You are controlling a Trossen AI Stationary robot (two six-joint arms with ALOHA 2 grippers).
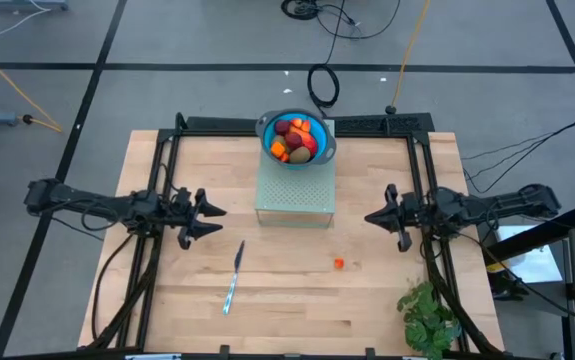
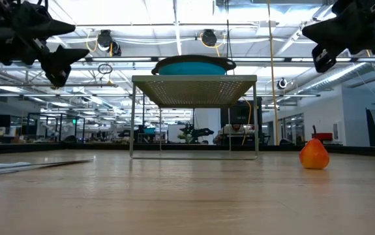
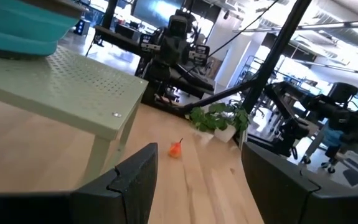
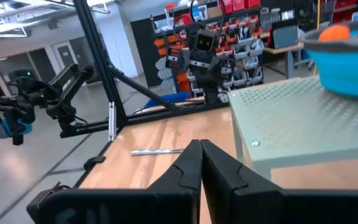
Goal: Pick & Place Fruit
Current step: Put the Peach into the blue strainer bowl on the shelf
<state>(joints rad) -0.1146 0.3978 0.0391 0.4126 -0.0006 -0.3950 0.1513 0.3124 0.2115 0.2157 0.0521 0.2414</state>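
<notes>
High view, small orange fruit (image 1: 338, 264) alone on table (image 1: 167, 310), left hand (image 1: 214, 220) wide, empty, right hand (image 1: 370, 218) pinched closed, empty

table (image 1: 297, 300): pale matt wood | stand (image 1: 295, 200): perforated metal | knife (image 1: 234, 278): shiny metal

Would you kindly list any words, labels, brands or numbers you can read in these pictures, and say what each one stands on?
None can be read.
Perforated pale-green metal stand, blue plastic colander, wooden table: no print visible.
Red and black storage bins in the room behind: any labels too small to read.
</notes>
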